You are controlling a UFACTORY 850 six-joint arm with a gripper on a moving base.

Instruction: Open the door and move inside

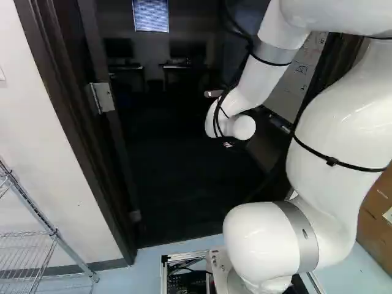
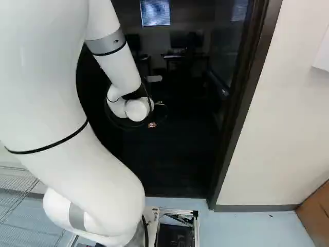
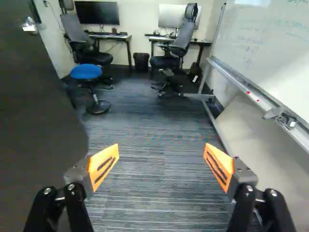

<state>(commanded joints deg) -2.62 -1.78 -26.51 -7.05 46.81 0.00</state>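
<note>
Fingers of the gripper stood spread wide, orange pads apart, only carpet showing between them. Arm reached into the doorway; door frame and hinge showed at the left of the left base view. Door was open, just beside one finger, outside the gap, on the side away from the whiteboard; contact with that finger couldn't be told. Its handle lay farther ahead, well apart from both fingers. Whiteboard angled ahead past the other finger. Farther on: blue stool, two office chairs, trash bin, then desks with monitors near the far wall.
</note>
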